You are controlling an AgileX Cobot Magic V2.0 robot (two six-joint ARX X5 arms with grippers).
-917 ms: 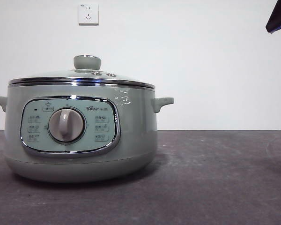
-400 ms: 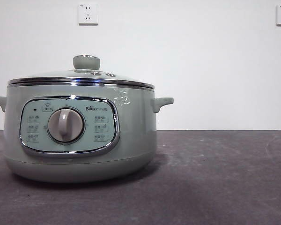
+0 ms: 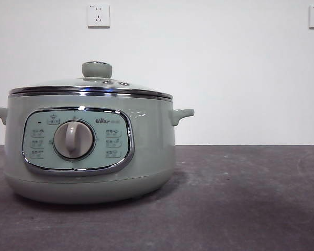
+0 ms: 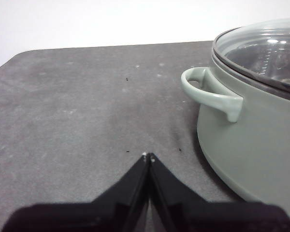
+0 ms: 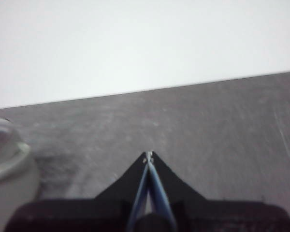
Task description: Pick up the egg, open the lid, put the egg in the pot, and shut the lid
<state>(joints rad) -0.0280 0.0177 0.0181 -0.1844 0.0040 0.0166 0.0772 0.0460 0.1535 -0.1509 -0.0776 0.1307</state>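
1. The pot point(image 3: 89, 149) stands on the table point(image 3: 240, 198) with the lid point(image 3: 91, 86) seated on its rim – no egg shows in any view, so I cannot tell where it lies
2. Left gripper point(image 4: 148, 157): jaws pressed together, holding nothing, near the pot's handle point(image 4: 210, 92)
3. Right gripper point(image 5: 148, 155): jaws likewise together and empty, over bare table
4. Judged by this, either the task is finished or no step has begun – if unbegun, the egg must first be found

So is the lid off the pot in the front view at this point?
No, the lid sits flat on the pot, its chrome rim resting all along the pot's top edge with the knob upright.
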